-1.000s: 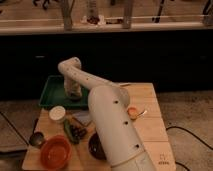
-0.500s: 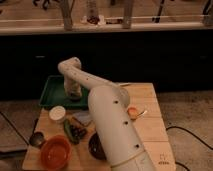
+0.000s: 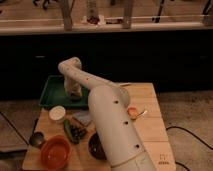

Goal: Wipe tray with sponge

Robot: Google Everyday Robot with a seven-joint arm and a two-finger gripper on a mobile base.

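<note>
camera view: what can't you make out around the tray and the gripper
- The sponge: not seen in the camera view. The gripper, low over the tray, would cover it.
- Tray floor under the gripper: hidden by the arm.
- Dark bowl: half hidden by the arm.
- Small items beside the orange bowl: too blurred to name.

The surface (image 3: 150, 125) looks like pale, matt wood. The tray (image 3: 50, 92) at the far left looks like smooth green plastic. The claw (image 3: 75, 96) is down in it, on a glossy white hard-shelled arm (image 3: 112, 125). The orange bowl (image 3: 55, 152) has a slight sheen.
</note>
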